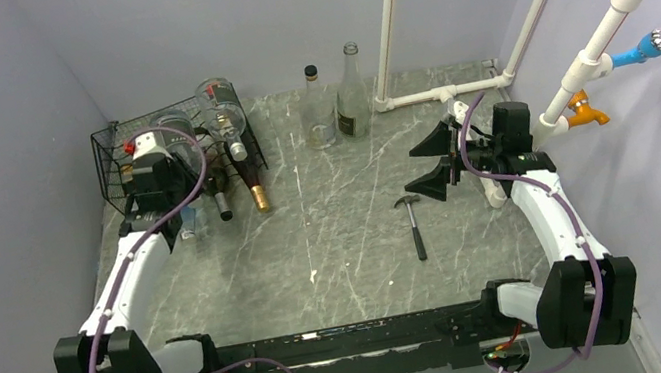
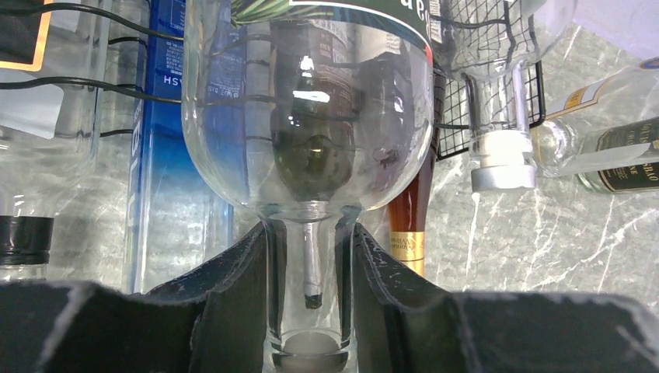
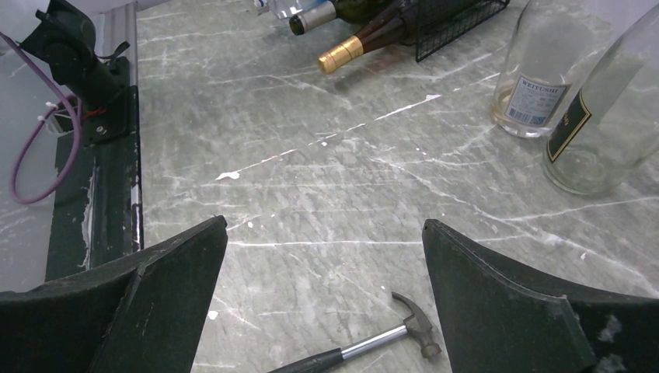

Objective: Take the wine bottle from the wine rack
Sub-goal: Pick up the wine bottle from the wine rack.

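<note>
In the top view, the wine rack (image 1: 125, 165) stands at the upper left of the desk (image 1: 340, 266) with bottles lying in it, and the left arm (image 1: 133, 270) reaches its front. At centre right, the right end effector (image 1: 427, 167) is open near a hammer (image 1: 414, 228).

In the left wrist view, the left end effector (image 2: 309, 256) is clamped on the neck of a clear wine bottle (image 2: 307, 140), with rack wire behind it.

In the right wrist view, the fingers are spread wide over the desk, with the hammer at bottom centre.

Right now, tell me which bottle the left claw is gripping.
The clear glass bottle, its neck pinched in the left claw; the blue bottle and gold-foiled amber bottle beside it are free.
</note>
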### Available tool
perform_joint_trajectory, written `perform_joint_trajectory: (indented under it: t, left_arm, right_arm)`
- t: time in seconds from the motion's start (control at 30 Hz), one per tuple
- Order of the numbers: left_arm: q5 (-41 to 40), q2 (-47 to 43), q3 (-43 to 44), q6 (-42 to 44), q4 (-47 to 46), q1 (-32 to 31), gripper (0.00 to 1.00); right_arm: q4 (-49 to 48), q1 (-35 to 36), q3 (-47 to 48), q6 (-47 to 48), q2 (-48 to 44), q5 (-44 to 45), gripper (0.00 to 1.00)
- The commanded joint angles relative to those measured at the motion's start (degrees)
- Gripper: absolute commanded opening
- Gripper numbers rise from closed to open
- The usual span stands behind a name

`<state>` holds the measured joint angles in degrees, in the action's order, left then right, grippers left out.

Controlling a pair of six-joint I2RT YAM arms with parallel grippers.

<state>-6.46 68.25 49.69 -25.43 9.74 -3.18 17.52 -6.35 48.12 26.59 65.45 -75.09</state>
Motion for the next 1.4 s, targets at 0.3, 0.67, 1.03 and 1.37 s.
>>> perform_joint_trajectory:
  t: [0.3,0.67,1.03,1.37]
  left_arm:
    - [3.6,-11.3,-0.3,-4.2,-13.9,0.2,0.00]
    - [7.5,-15.9,-2.5,-9.3,-14.5,0.2,0.00]
    - [10.4,-16.3,-3.9,-13.3,-17.6,0.1,0.00]
    - [14.0,-20.2,-6.2,-16.3,-18.8,0.2,0.00]
  right_arm:
    - [-0.8,-0.3,0.3,1.0,-1.7,-2.3,1.00]
    - [-0.9,-0.3,0.2,0.9,-1.7,-2.3,1.00]
    - [-0.8,-0.5,0.2,1.0,-2.2,-2.3,1.00]
    - [-1.0,-0.5,0.1,0.9,-2.4,-2.5,1.00]
